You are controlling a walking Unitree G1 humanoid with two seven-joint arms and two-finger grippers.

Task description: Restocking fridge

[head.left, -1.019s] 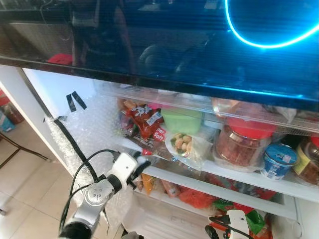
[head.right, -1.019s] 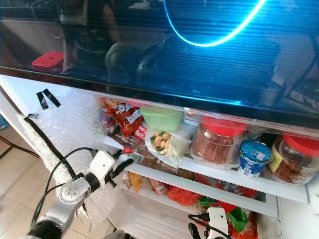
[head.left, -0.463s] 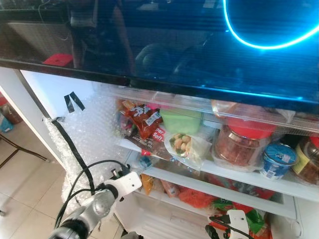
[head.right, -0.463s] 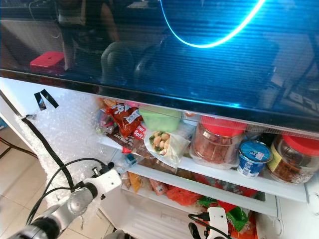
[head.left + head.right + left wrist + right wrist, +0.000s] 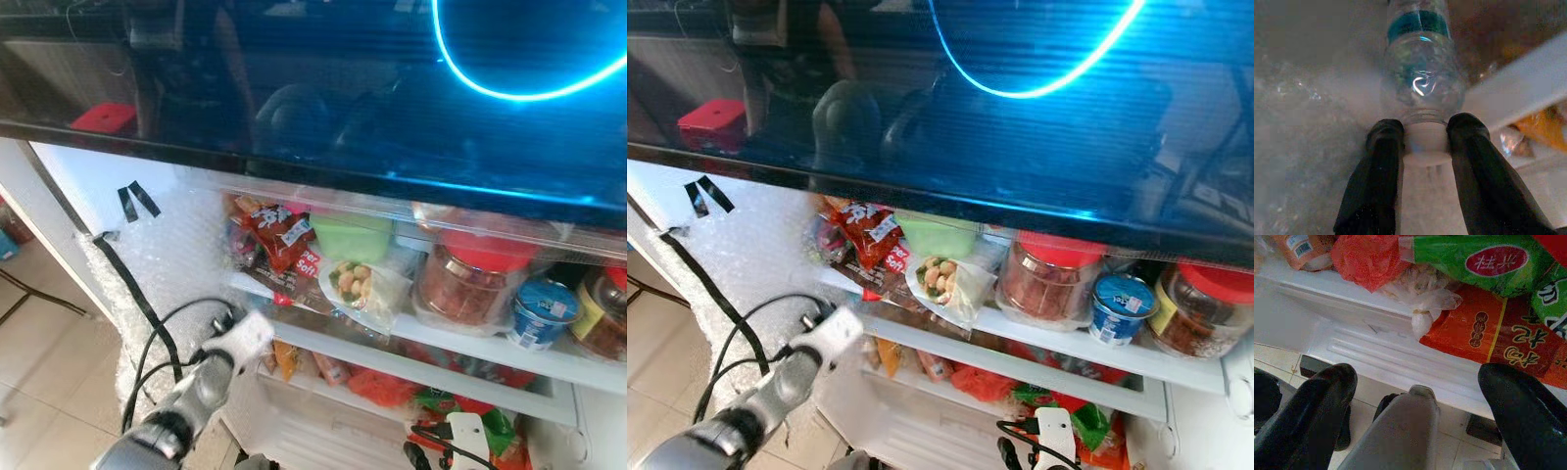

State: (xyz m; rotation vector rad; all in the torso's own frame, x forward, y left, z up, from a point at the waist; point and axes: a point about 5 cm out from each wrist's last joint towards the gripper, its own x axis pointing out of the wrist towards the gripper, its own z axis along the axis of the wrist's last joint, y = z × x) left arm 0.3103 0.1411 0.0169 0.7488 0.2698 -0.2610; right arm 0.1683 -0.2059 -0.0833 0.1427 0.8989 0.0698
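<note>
The left end effector (image 5: 1422, 147) is clenched on the neck of a clear water bottle (image 5: 1422, 93) with a blue label, holding it at the left end of the fridge shelf (image 5: 431, 338). The right end effector (image 5: 1415, 401) hangs released, fingers spread, low before the bottom drawer's red and green packets (image 5: 1488, 333).

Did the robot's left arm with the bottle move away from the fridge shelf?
No. The left gripper, holding the clear plastic bottle, dropped lower and moved in toward the white shelf edge.
</note>
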